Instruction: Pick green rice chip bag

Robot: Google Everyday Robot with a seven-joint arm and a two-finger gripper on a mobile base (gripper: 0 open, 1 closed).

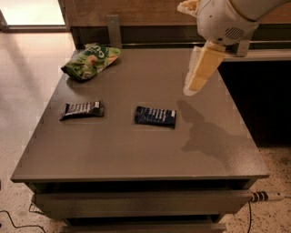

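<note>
The claw (pixel 192 85) hangs over the right rear part of the desk (pixel 136 154), its tip slanting down, and touches nothing. It is open. The green rice chip bag (pixel 91 61) lies well to the claw's left, by the desk's back corner. A dark-blue packet (pixel 155 116) lies in front and to the left of the claw, and a black candy bar (pixel 82 109) lies farther left.

Office/lab-type rm: grey drawer cabinet (pixel 136 150), speckled floor (pixel 278 164), wood wall panel (pixel 145 11); claw (pixel 192 87) over cabinet's far side.
</note>
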